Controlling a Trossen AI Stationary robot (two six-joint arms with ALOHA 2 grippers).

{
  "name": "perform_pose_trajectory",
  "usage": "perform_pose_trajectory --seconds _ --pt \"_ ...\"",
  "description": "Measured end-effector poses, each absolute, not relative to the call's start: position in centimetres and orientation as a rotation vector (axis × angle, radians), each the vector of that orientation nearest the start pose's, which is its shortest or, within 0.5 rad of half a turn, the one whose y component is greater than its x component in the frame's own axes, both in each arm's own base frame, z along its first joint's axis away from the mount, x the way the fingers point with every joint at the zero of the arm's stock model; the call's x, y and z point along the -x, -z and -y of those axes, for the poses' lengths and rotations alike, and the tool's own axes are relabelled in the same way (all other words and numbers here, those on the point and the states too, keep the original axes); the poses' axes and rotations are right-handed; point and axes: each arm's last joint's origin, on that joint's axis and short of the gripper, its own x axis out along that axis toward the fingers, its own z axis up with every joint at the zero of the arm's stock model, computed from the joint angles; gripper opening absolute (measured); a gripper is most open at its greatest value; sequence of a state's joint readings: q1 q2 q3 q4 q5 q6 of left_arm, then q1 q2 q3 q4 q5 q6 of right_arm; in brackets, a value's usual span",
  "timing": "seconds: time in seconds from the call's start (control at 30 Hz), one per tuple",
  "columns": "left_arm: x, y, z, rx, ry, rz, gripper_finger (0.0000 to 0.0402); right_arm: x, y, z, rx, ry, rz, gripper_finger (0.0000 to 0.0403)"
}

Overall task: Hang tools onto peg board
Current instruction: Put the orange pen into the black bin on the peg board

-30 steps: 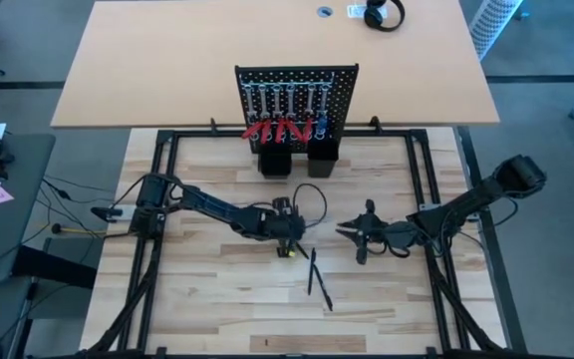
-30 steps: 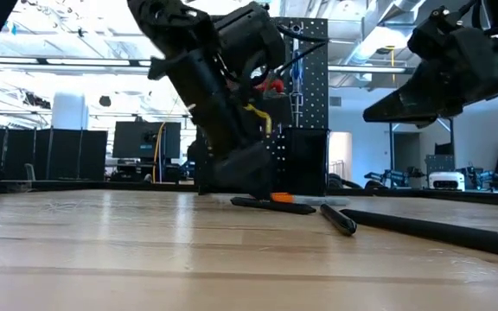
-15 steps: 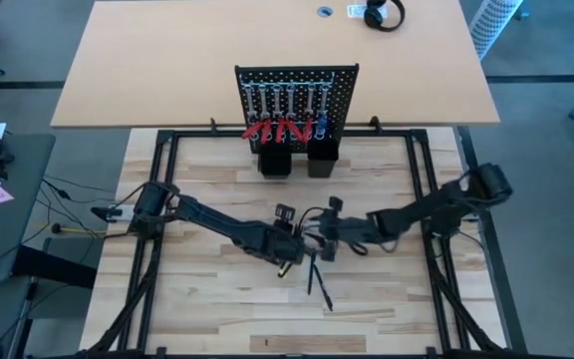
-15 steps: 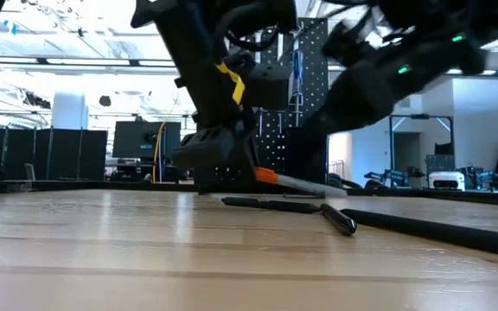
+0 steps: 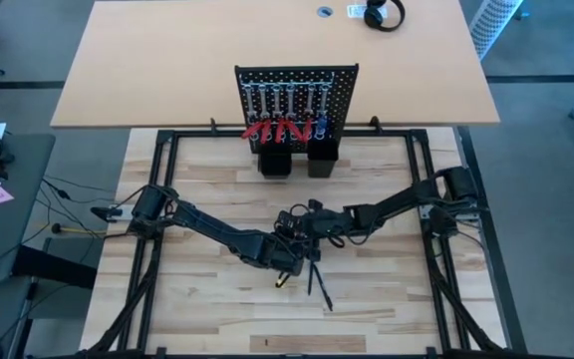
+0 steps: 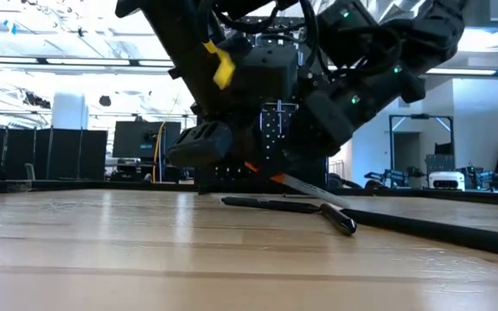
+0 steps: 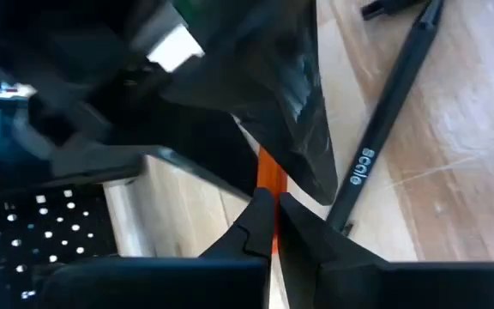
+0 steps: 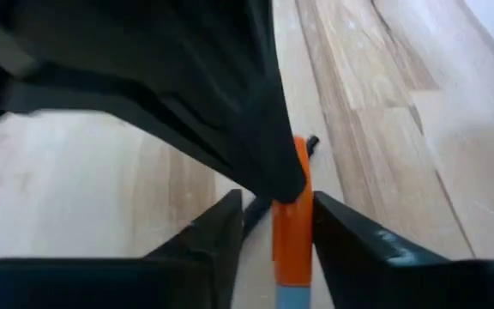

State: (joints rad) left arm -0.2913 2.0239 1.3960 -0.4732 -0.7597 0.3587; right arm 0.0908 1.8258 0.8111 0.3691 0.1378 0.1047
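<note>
Orange-and-grey pen (image 8: 292,219): mid-table, clenched in our left gripper (image 7: 267,225). Right gripper (image 8: 273,225), just arrived from the right, straddles it, fingers parted. We judge a handover beginning. Peg board (image 5: 296,105): far centre.

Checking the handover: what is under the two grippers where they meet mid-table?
An orange-and-grey pen sits between the left gripper and the right gripper, above the black stick tools. Its tip is in view.
</note>
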Motion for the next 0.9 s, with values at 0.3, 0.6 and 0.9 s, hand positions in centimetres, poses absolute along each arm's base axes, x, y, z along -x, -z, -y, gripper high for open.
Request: perform_pose_trajectory --seconds 0.3,0.6,0.9 --pt "-39.6 -16.6 9.8 -0.846 -0.252 -1.053 0.0017 -34.2 -12.2 -2.6 -0.022 0.103 -0.659 0.0050" --pt "-34.7 -19.2 8.4 -0.582 -0.488 -1.143 0.0086 -30.8 -13.0 -1.7 0.017 0.318 -0.487 0.0050" --pt "-31.6 -15.3 10.8 -0.375 -0.462 -0.754 0.0087 -24.7 -21.4 1.3 0.317 0.450 0.332 0.0050"
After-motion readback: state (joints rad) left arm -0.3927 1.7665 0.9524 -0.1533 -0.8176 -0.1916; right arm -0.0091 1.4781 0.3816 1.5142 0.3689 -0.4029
